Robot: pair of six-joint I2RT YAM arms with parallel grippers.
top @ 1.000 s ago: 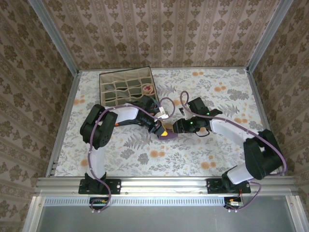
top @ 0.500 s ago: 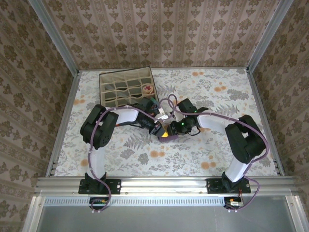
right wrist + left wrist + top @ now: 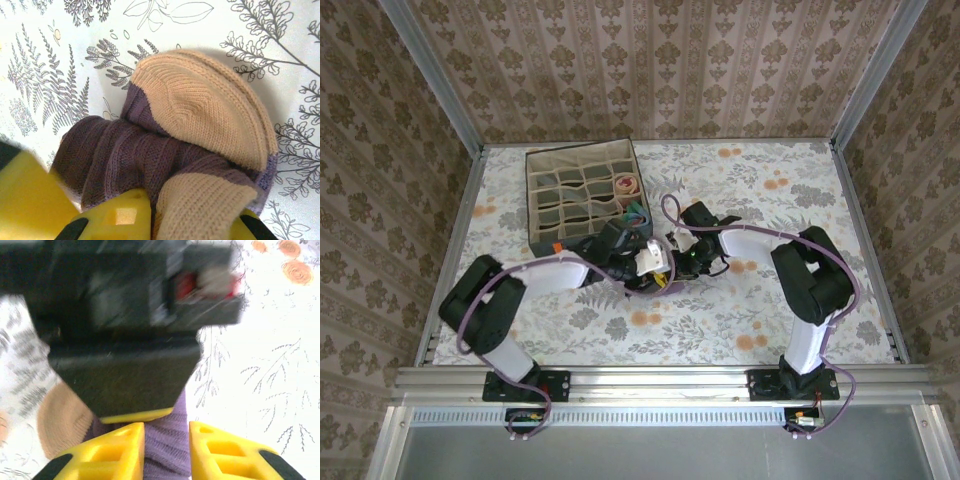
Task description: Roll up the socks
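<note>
Much bare table (image 3: 750, 330) lay between its near edge and the purple sock (image 3: 150, 150) at mid-table. We saw the right gripper (image 3: 195, 220) clenched on its tan cuff. The left gripper (image 3: 166, 452) straddled the purple knit; we could not tell whether it pinched. Beyond, the compartment box (image 3: 582, 190) sat against the far edge, left of centre.

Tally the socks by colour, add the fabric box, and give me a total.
purple sock with tan: 1
peach sock, in the box: 1
blue-green sock, in the box: 1
compartment box: 1
Total: 4
</note>
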